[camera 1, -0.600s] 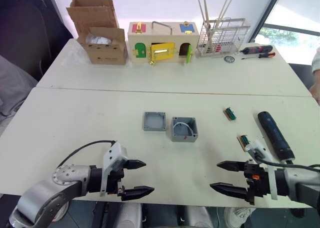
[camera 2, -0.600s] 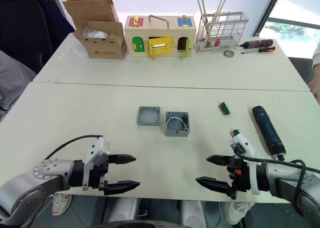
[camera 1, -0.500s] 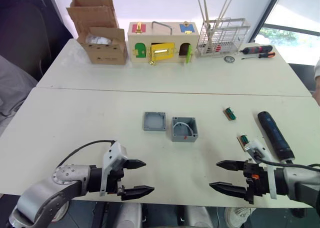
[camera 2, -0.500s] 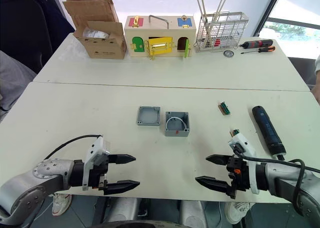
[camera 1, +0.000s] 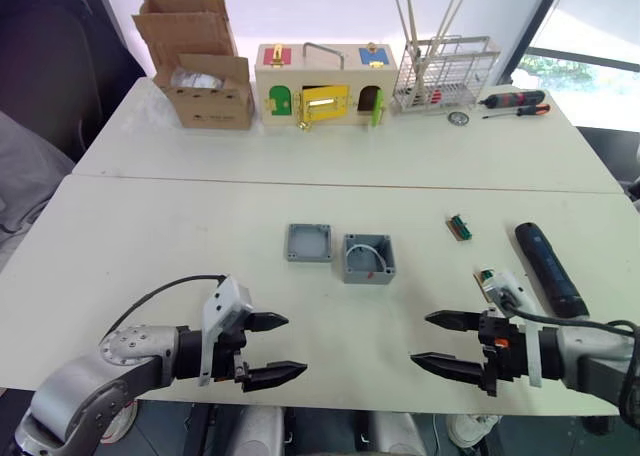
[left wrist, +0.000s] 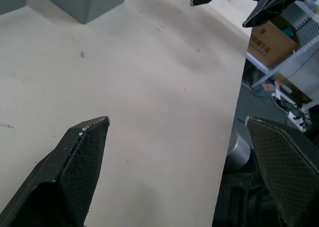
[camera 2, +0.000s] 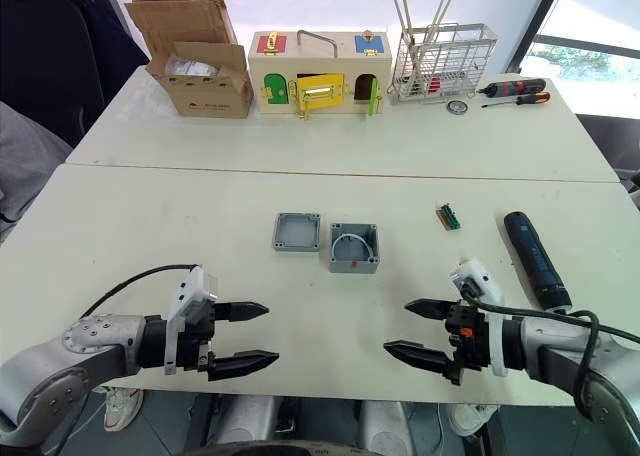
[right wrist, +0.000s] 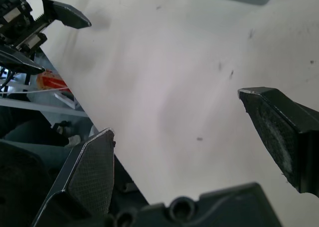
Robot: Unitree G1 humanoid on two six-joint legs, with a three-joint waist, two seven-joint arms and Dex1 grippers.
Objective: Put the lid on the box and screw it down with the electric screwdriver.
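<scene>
Two grippers hover at the near table edge, both with fingers spread and empty: left gripper [camera 1: 276, 349], right gripper [camera 1: 438, 338]. The box [camera 1: 369, 259] sits mid-table, open side up, with the lid [camera 1: 309, 243] just beside it on its left, rim up. The screwdriver [camera 1: 550, 271] lies flat on the robot's right, long axis running near-to-far, leaning slightly left at its far end.

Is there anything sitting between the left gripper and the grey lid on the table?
Nothing visible. The left gripper is open over the near table edge, and only bare tabletop lies between it and the lid. The box sits just to the lid's right, off that path.
</scene>
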